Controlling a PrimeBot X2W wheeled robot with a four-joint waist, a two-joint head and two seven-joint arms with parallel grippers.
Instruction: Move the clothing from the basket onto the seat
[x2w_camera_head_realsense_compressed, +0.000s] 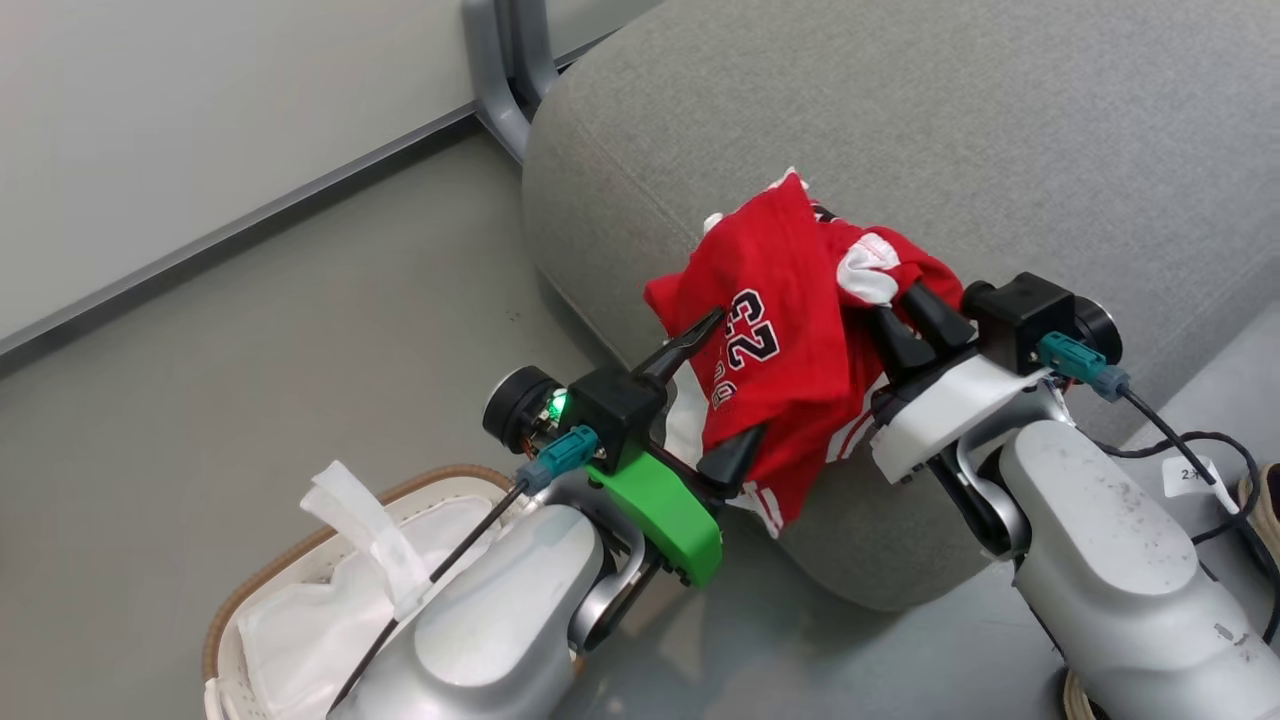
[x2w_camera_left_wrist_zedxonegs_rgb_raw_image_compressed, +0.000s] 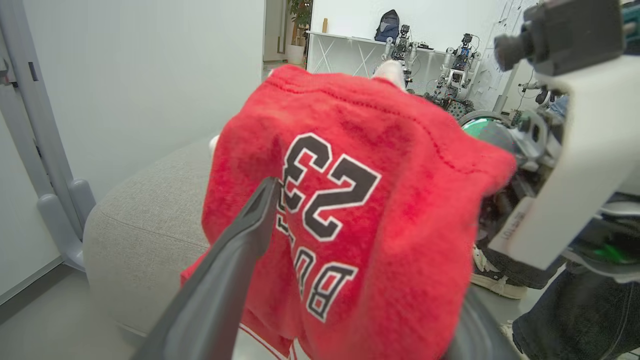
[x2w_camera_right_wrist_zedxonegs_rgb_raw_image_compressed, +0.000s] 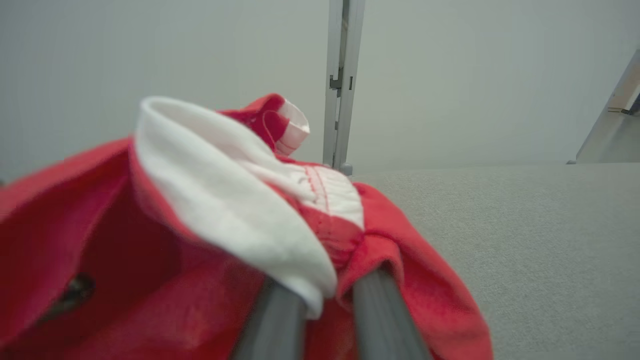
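The red jersey (x2w_camera_head_realsense_compressed: 800, 330) is hanging over the cushion's (x2w_camera_head_realsense_compressed: 1000, 140) near corner, with the right gripper (x2w_camera_head_realsense_compressed: 893, 305) pinching its white trim. The left gripper (x2w_camera_head_realsense_compressed: 741, 371) is gaping wide against it. The basket (x2w_camera_head_realsense_compressed: 262, 590) is sitting on the grey floor (x2w_camera_head_realsense_compressed: 300, 330), and a pale wall (x2w_camera_head_realsense_compressed: 150, 90) is running behind.

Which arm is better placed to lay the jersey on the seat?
Right. The right gripper is shut on the jersey at its white trim and sits over the seat. The left gripper is open, straddling the jersey at the seat's edge and gripping nothing.
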